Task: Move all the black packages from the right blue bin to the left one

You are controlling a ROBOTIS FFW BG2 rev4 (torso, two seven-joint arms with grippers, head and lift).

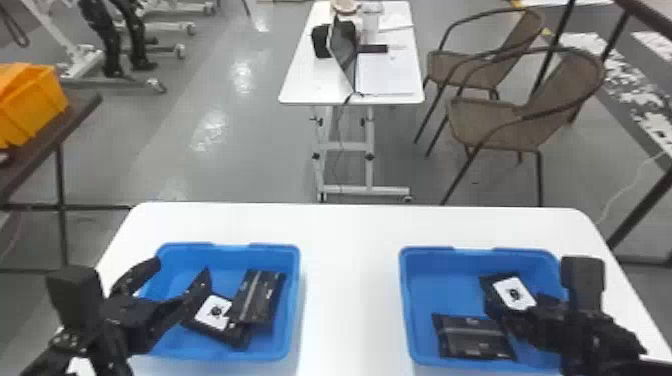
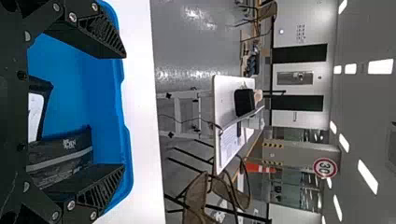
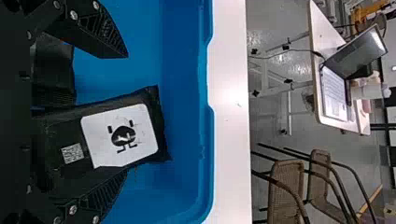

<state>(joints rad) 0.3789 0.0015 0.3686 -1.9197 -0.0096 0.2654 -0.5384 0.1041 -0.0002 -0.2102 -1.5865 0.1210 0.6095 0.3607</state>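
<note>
In the head view my left gripper (image 1: pixel 182 267) is over the left blue bin (image 1: pixel 295 305), above a labelled black package (image 1: pixel 212 315) that overlaps a striped one (image 1: pixel 257 297). The left wrist view has my left gripper (image 2: pixel 123 112) open and empty, with a striped package (image 2: pixel 65 154) beyond it. My right gripper (image 1: pixel 542 320) is low inside the right blue bin (image 1: pixel 406 305), at a labelled black package (image 1: pixel 492 285); a striped package (image 1: pixel 472 337) lies nearer the front. In the right wrist view, that gripper (image 3: pixel 126 114) stands open, the labelled package (image 3: pixel 123 135) partly between its fingers.
Both bins stand on a white table (image 1: pixel 350 280), with a wide strip of tabletop between them. Farther back are a small table (image 1: pixel 300 90) with a laptop, and wicker chairs (image 1: pixel 500 120). An orange crate (image 1: pixel 32 105) sits on a dark table at the far left.
</note>
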